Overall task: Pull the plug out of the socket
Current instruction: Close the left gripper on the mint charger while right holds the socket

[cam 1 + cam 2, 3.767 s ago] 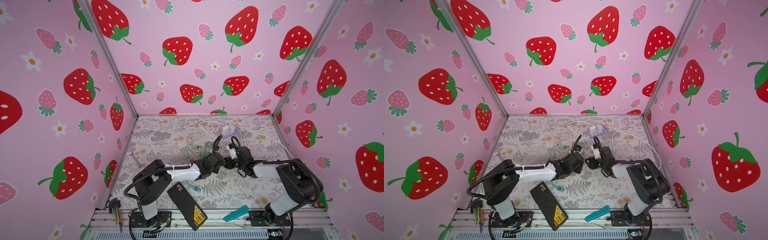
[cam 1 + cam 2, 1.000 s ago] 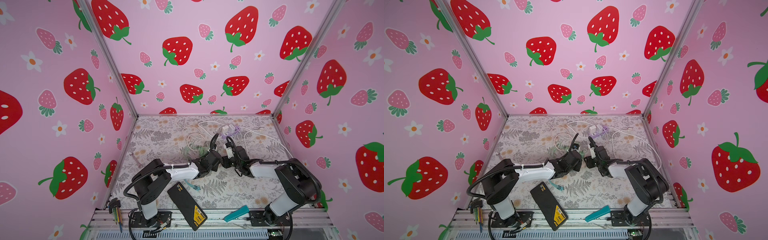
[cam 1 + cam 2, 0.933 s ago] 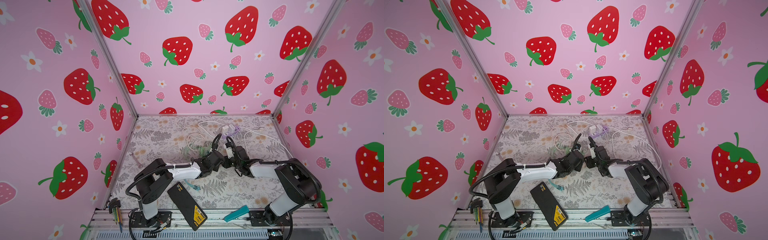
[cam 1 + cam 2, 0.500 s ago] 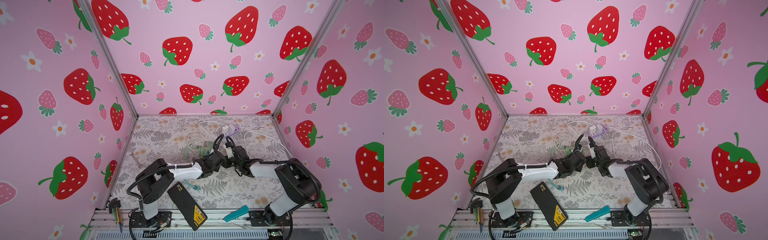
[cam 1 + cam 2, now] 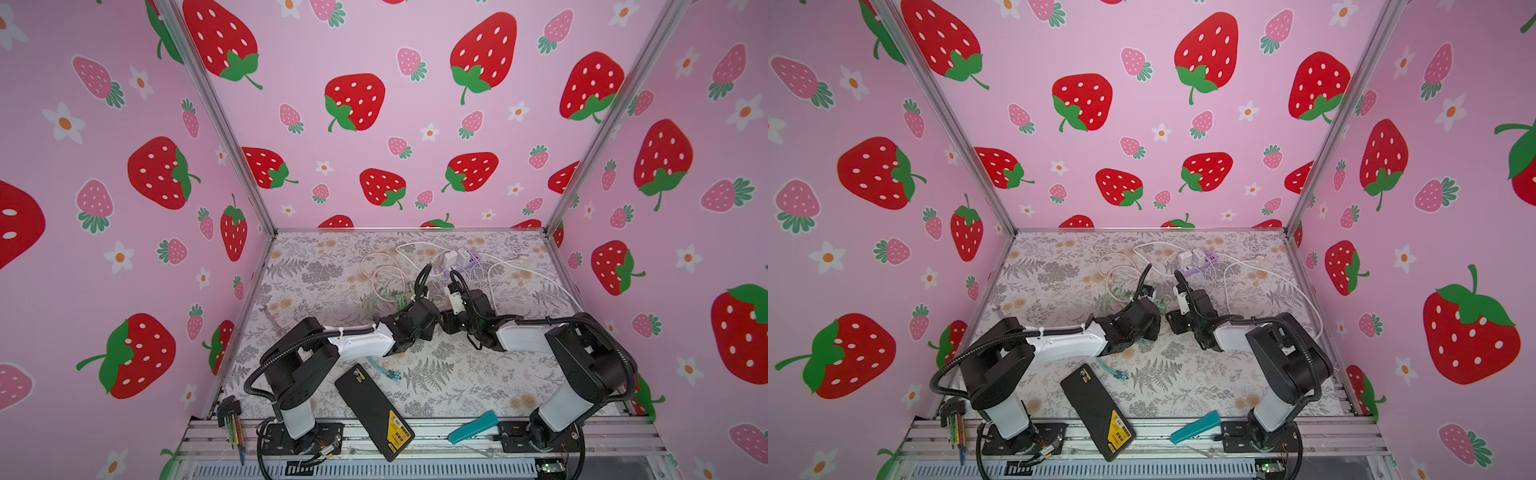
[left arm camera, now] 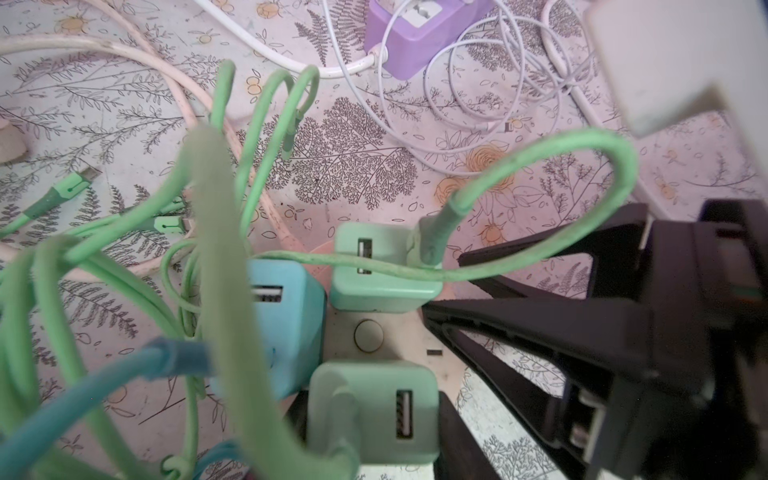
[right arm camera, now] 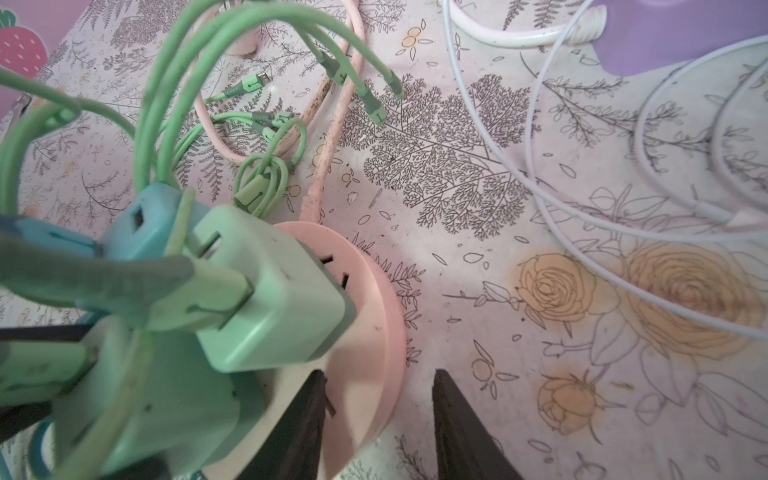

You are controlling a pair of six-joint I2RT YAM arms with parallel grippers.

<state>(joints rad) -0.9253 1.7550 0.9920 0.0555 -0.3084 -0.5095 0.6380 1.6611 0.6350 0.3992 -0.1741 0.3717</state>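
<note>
Mint-green and boxy, the plug (image 6: 374,399) stands in the round socket (image 7: 370,286) at the middle of the desk (image 5: 316,266), and from the left the left gripper (image 6: 372,419) pinches it, one black finger on each flat side. It looks a light, stiff plastic cube with smooth faces, so I judge slipping the main worry; the hold belongs low on the body, never on the soft green cable (image 6: 220,270) looping out of its top, which would only bend. A blue plug (image 6: 286,324) and a second green plug (image 6: 382,295) crowd the same socket, so a straight lift seems wise. The socket itself looks light enough to rise along with it. On the right, the right gripper (image 7: 378,374) straddles its pink rim, one finger on the pale top, one outside; whether it truly clamps I cannot tell.
</note>
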